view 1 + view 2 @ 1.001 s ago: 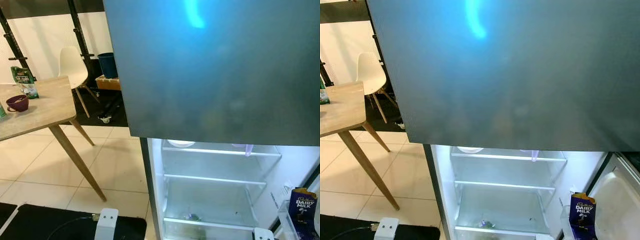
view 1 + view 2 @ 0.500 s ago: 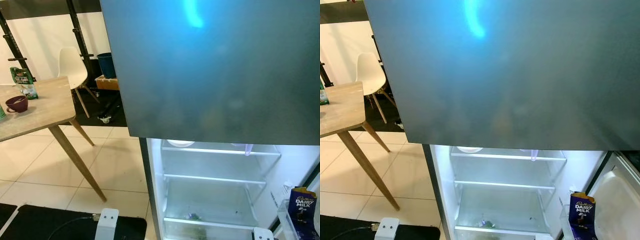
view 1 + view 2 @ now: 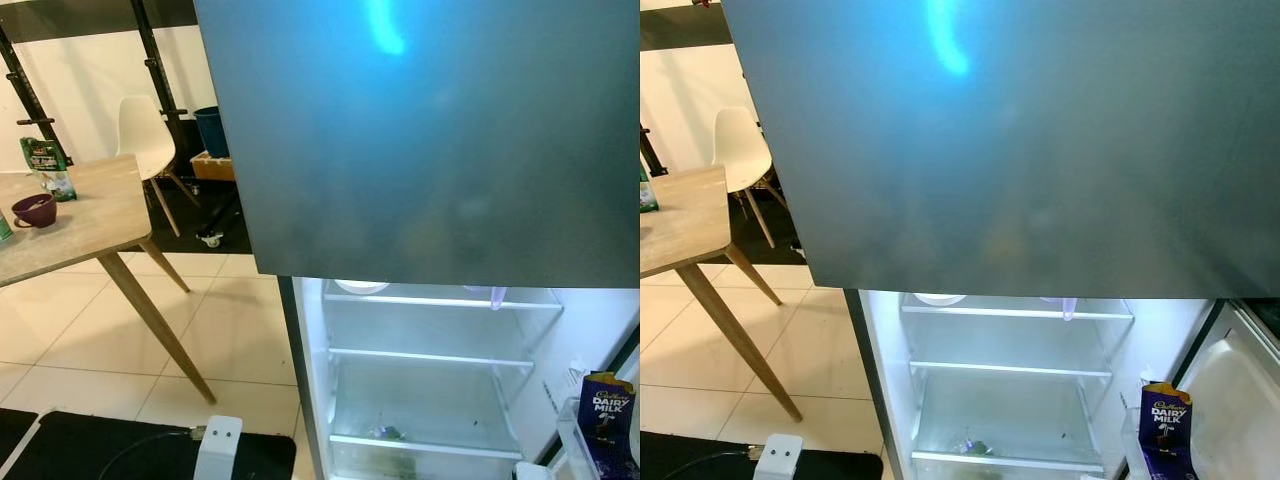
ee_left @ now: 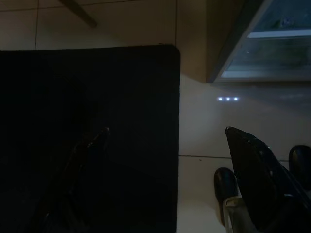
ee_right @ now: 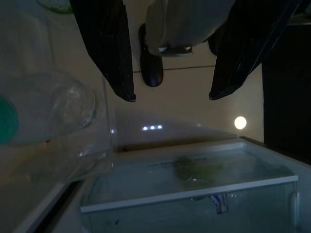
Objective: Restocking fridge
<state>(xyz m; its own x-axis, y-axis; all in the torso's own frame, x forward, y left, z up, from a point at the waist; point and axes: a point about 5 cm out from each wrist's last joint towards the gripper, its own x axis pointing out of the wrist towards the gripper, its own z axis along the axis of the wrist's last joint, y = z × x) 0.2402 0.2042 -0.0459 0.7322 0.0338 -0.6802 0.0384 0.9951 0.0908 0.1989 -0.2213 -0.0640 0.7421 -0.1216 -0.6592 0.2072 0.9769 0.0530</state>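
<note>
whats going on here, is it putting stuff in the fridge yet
Not yet. The robot stands at the fridge, whose lower door is open, with lit, mostly bare shelves inside. A Dairy Milk pack sits in the door rack. Both arms hang low and hold nothing: the left gripper is open over a black mat, the right gripper is open near the bottom of the fridge. A bowl and a green packet wait on the table to the left.

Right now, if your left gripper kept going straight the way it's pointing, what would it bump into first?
Probably the black mat on the tiled floor. The left gripper points down, fingers open, over the mat's edge, so it could meet bare tile instead.
</note>
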